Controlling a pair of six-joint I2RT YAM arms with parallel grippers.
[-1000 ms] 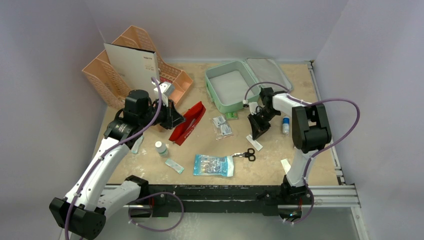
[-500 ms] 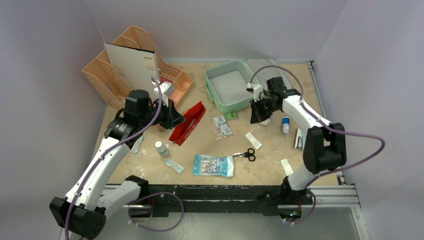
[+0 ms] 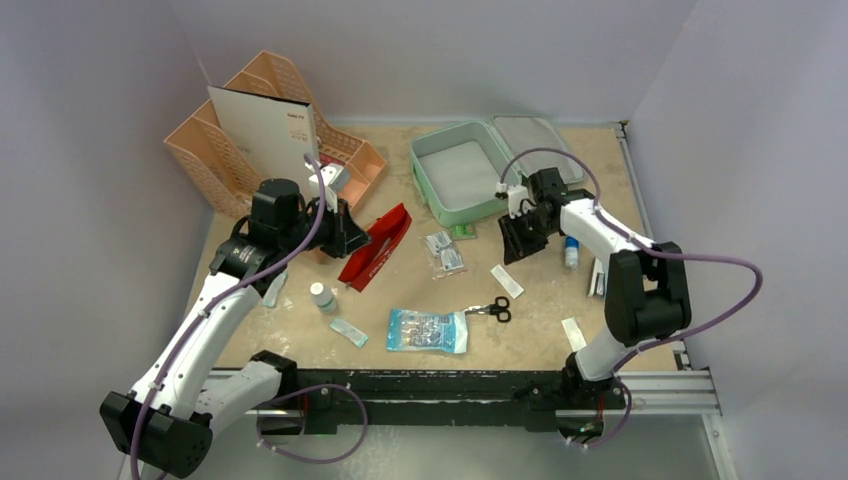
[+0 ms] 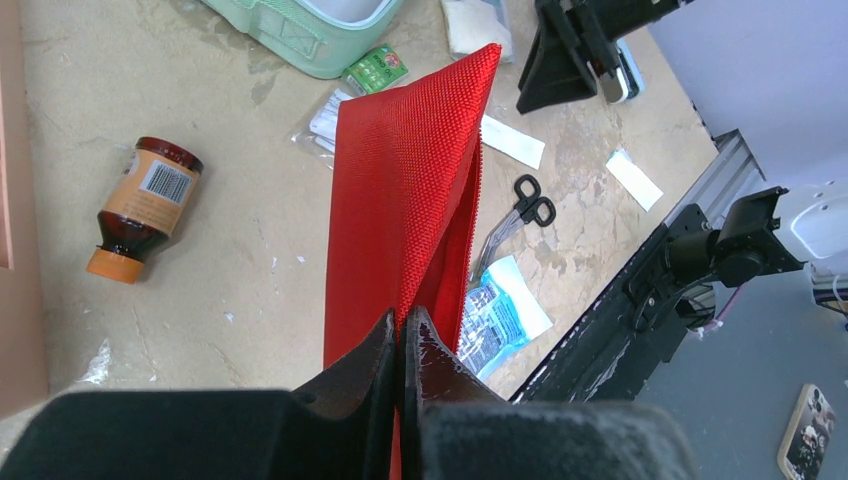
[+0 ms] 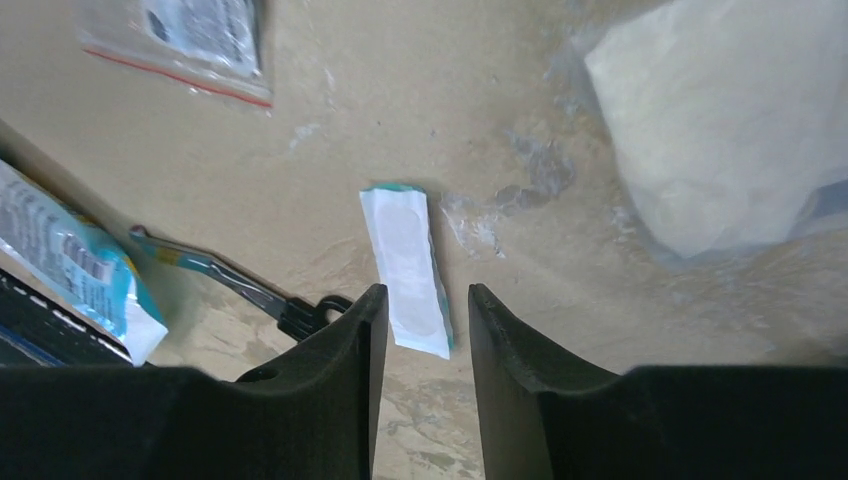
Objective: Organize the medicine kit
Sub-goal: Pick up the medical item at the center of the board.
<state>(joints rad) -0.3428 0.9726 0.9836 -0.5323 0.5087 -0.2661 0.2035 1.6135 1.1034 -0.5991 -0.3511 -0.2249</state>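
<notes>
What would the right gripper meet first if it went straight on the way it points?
Probably the small white strip packet on the table, framed between the open fingers of the right gripper. Nothing shows in between, though depth is unclear.

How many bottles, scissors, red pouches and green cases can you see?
Bottles: 3 (white bottle, blue-capped bottle, brown bottle)
Scissors: 1
Red pouch: 1
Green case: 1
Total: 6
</notes>
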